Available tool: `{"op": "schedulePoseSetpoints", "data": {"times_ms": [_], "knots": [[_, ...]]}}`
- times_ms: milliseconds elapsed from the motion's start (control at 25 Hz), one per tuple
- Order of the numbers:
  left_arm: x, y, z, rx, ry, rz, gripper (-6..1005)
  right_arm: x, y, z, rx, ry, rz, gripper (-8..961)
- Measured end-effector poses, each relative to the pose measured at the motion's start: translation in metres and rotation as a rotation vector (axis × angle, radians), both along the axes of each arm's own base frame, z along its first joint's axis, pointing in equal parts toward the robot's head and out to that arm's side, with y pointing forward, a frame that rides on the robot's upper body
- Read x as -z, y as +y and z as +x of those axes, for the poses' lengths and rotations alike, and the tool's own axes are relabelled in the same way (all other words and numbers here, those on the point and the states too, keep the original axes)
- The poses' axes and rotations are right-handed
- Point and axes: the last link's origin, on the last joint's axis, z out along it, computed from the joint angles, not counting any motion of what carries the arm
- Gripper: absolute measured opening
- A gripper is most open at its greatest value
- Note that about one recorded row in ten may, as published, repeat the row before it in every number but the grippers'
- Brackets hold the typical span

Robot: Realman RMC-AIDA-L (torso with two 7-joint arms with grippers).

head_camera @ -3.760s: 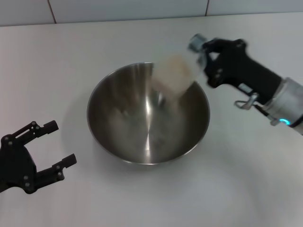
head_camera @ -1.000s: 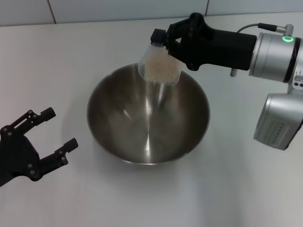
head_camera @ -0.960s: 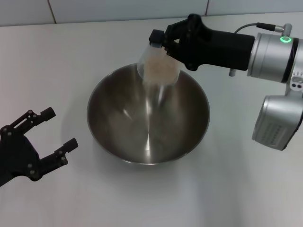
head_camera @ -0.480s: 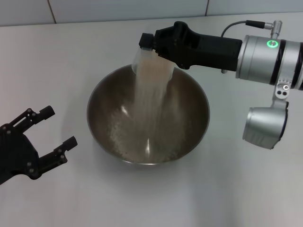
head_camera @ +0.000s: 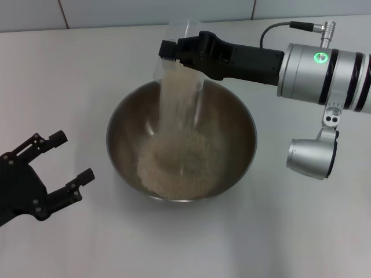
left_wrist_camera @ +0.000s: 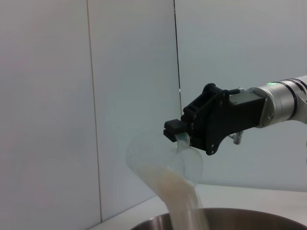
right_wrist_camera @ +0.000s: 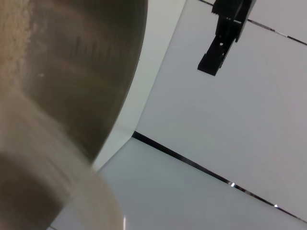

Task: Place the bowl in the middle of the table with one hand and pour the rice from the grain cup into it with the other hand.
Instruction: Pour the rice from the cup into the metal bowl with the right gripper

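Observation:
The steel bowl (head_camera: 119, 124) stands at the middle of the white table (head_camera: 278, 231). My right gripper (head_camera: 175, 51) is shut on the clear grain cup (head_camera: 177, 36) and holds it tipped steeply over the bowl's far rim. Rice (head_camera: 178, 87) streams from the cup into a pale heap (head_camera: 179, 165) on the bowl's bottom. The left wrist view shows the tipped cup (left_wrist_camera: 158, 158), the right gripper (left_wrist_camera: 184, 136) and the falling rice (left_wrist_camera: 184, 203) above the bowl rim (left_wrist_camera: 240, 213). My left gripper (head_camera: 74, 155) is held open above the table, left of the bowl and apart from it.
A pale tiled wall edge (head_camera: 116, 11) runs along the table's far side. The right arm's silver forearm (head_camera: 324, 63) reaches in from the right above the table. In the right wrist view the bowl's wall (right_wrist_camera: 96, 62) shows close up, with the left gripper's fingers (right_wrist_camera: 225, 33) beyond.
The right gripper has tipped the cup further and shifted a little left. The rice stream has thickened and the heap in the bowl has grown. The left gripper has stayed put.

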Motion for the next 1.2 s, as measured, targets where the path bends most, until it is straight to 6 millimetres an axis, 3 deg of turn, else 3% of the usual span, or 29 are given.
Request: {"op": "schedulePoseSetpoints", "data": {"times_ms": [480, 1200], "knots": [[-0.001, -0.003, -0.002, -0.002, 0.001, -0.004, 815, 0.007, -0.006, -0.001, -0.126, -0.043, 0.096, 11], [-0.001, -0.003, -0.001, 0.000, -0.001, -0.005, 814, 0.008, -0.010, 0.001, -0.123, -0.030, 0.090, 12]]}}
